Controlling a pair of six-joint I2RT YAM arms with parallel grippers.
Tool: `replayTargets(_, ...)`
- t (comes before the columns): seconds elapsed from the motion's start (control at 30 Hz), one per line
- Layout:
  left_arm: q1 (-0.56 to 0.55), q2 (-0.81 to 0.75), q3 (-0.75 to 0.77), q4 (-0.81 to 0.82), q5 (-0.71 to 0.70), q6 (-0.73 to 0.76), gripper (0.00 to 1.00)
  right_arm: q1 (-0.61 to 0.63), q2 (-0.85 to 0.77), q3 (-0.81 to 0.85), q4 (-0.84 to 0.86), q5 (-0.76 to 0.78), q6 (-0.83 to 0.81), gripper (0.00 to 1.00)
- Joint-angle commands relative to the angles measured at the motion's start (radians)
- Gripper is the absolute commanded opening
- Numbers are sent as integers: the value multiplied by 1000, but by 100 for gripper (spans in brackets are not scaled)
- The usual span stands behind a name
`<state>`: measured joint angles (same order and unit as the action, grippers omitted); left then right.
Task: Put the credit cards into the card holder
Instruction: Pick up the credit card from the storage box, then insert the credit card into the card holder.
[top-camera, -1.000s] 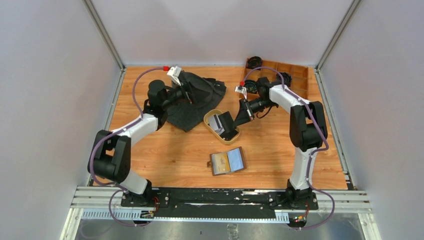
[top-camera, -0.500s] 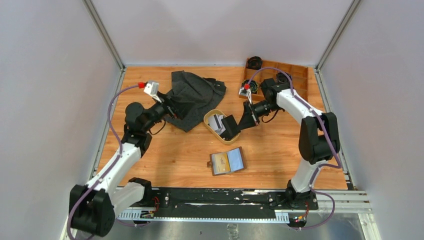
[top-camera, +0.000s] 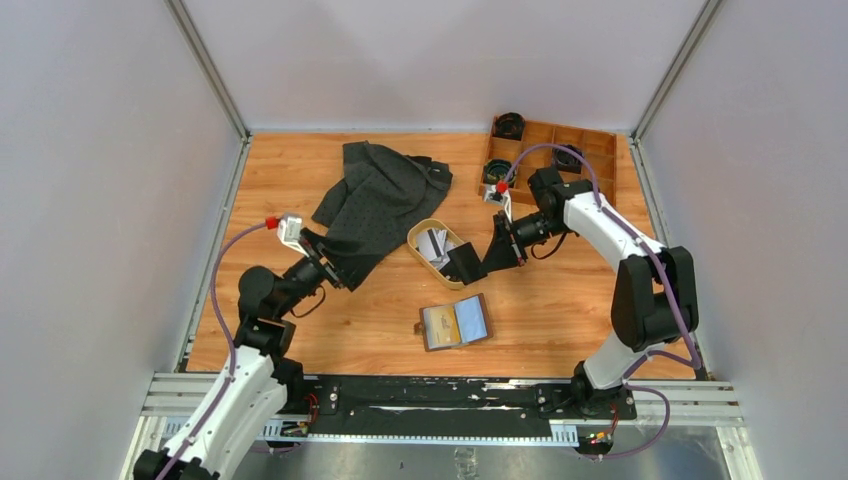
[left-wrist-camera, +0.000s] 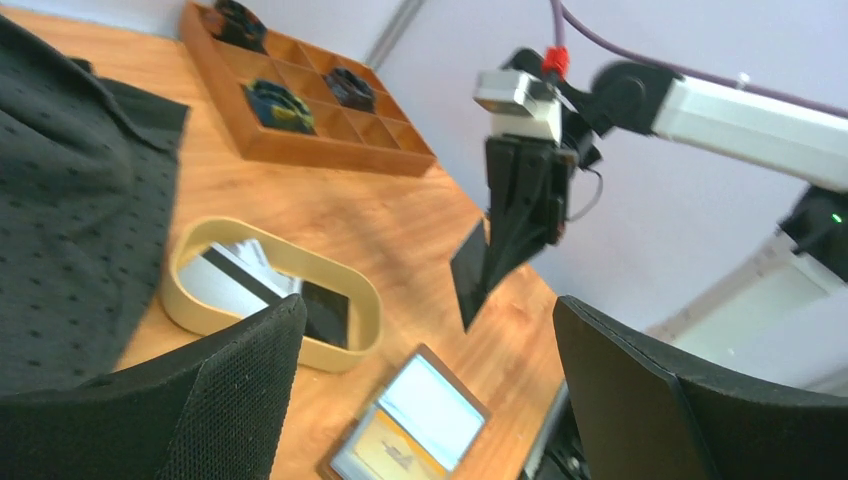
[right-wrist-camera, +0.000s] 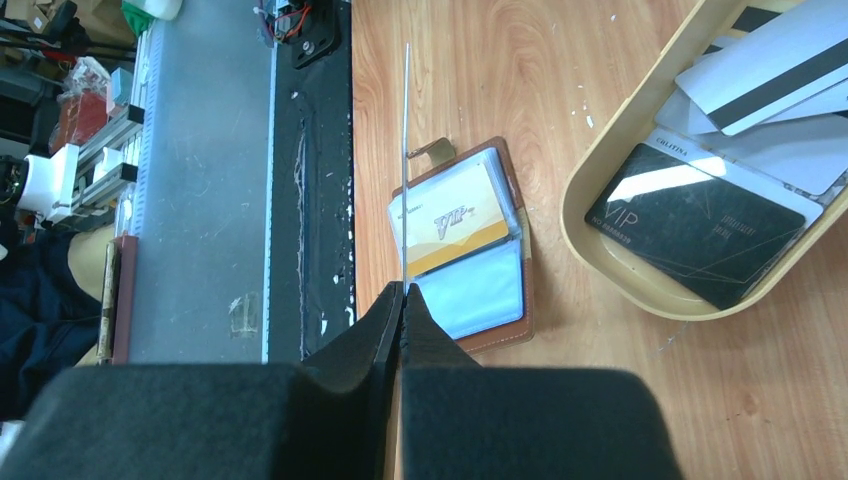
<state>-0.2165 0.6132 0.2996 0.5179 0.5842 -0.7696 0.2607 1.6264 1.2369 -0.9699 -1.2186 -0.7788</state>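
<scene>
Between the tray (right-wrist-camera: 577, 215) and the open card holder (right-wrist-camera: 470, 262), the right gripper (right-wrist-camera: 403, 292) pinches a black card (left-wrist-camera: 470, 282) by one edge only; it can twist or slip and miss the pocket. The left gripper (left-wrist-camera: 428, 312) is spread, empty

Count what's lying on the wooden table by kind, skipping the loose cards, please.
Dark cloth: 1
Oval tray: 1
Card holder: 1
Wooden compartment box: 1
Small dark items in the box: 3
Total: 7
</scene>
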Motion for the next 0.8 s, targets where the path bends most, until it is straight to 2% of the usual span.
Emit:
replayTargets(0.0, -91, -93, -78, -7, -16, -47, 97, -14, -19, -27, -22, -17, -41, 0)
replayTargets(0.2, -234, -95, -132, 0, -86, -7, 97, -15, 12, -26, -49, -33, -72, 0)
replayTargets(0.33, -291, -81, -184, 80, -123, -18, 95, -14, 52, -16, -75, -40, -97, 0)
replayTargets(0.63, -337, 94, -213, 331, -104, -80, 94, 9, 113, 12, -141, -36, -165, 0)
replayTargets(0.77, -339, 203, -192, 382, -78, -91, 91, 15, 124, 17, -153, -32, -177, 0)
